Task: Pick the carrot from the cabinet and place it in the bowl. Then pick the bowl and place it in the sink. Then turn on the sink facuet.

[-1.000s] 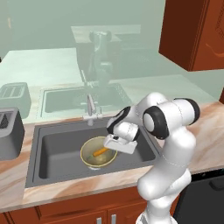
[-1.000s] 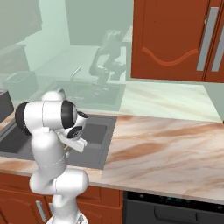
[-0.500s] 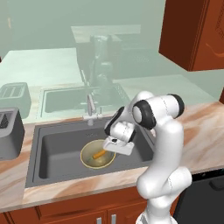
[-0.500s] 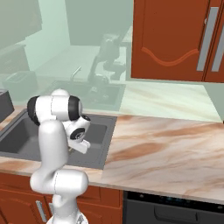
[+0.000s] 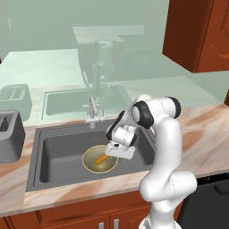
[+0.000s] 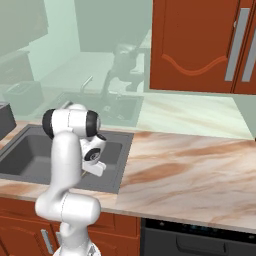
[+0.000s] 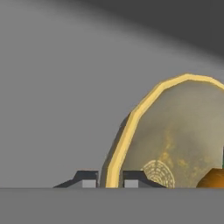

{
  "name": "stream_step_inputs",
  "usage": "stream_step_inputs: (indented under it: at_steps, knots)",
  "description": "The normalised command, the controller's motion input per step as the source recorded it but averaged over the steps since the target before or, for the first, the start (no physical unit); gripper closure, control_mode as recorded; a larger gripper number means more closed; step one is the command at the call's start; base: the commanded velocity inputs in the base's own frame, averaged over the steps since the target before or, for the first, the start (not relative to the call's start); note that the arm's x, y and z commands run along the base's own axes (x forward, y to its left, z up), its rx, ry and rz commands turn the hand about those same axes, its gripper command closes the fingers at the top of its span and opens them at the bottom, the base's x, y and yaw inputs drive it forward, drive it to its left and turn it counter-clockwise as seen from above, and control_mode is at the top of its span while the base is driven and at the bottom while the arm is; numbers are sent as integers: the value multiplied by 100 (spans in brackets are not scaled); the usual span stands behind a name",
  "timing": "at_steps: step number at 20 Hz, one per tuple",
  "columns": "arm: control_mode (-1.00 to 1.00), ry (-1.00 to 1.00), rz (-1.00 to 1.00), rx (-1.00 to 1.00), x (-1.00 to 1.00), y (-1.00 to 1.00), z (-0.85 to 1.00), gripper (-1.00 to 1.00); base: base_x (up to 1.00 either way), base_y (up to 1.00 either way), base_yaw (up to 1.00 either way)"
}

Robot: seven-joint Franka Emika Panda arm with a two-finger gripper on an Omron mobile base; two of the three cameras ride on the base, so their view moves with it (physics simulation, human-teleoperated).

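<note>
olive-gold bowl [image 5: 100, 159] sat down in the sink [image 5: 58, 154] near its front edge, carrot [image 5: 102, 159] inside. pincer [image 7: 109, 179] was pinched on the bowl's rim, guessing to set it down.

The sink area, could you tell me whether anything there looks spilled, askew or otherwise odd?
Nothing stands out. The bowl sits level in the sink with the carrot lying inside it, nothing spilled. The gripper straddles the bowl's rim, one fingertip on each side. The faucet stands upright behind the basin.

No readable text, labels, brands or numbers on anything.
</note>
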Motion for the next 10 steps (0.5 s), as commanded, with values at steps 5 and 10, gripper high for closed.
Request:
stream_step_inputs:
  at_steps: [5, 10]
  knots:
    - [-100, 0, 6, 0, 22, 6, -25, 100, 0, 0, 0]
    - [-100, 0, 5, 0, 6, 18, -15, -100, 0, 0, 0]
